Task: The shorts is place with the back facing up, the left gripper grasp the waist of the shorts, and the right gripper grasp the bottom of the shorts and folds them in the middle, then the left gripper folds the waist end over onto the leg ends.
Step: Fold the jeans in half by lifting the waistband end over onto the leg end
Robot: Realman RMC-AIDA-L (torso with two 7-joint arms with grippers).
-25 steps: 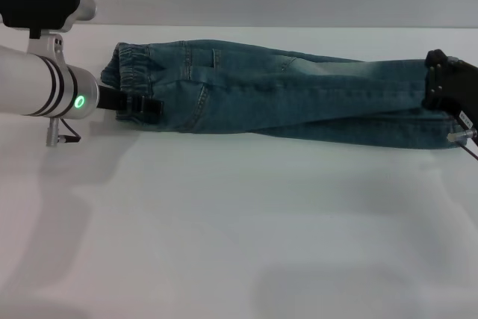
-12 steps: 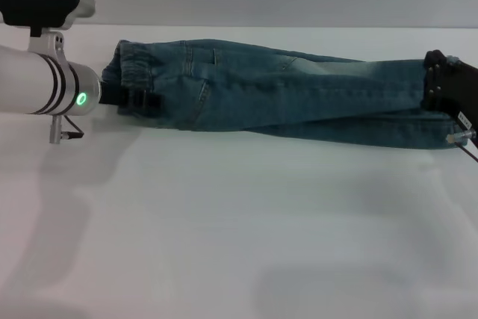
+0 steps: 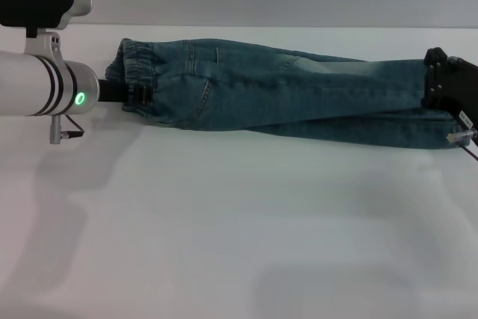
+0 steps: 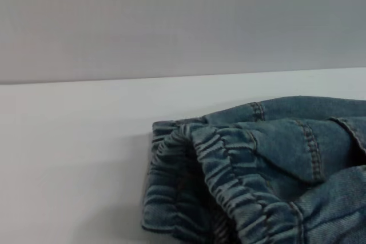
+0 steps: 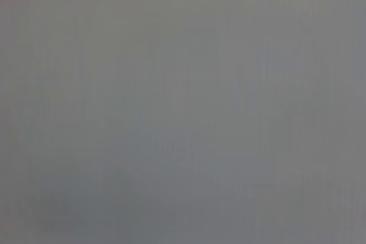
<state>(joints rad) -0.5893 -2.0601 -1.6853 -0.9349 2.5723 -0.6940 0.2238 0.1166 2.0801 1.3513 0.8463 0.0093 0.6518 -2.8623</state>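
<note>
Your left tool point(image 3: 137, 99) is closing on the gathered waist point(image 3: 134, 72) of the shorts point(image 3: 284, 95); since a second ago it has drawn back toward its arm, bunching the band tighter. The folded denim stretches away from it across the white counter point(image 3: 239, 222). Your right tool point(image 3: 448, 87) is at the leg ends point(image 3: 429, 128); its grip can't be made out. No writing is readable.

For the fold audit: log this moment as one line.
stage: lengthwise fold done | blue denim shorts: lying on white table | left gripper: at ruffled waist | right gripper: at leg ends | waist-over-legs fold: not yet done
</note>
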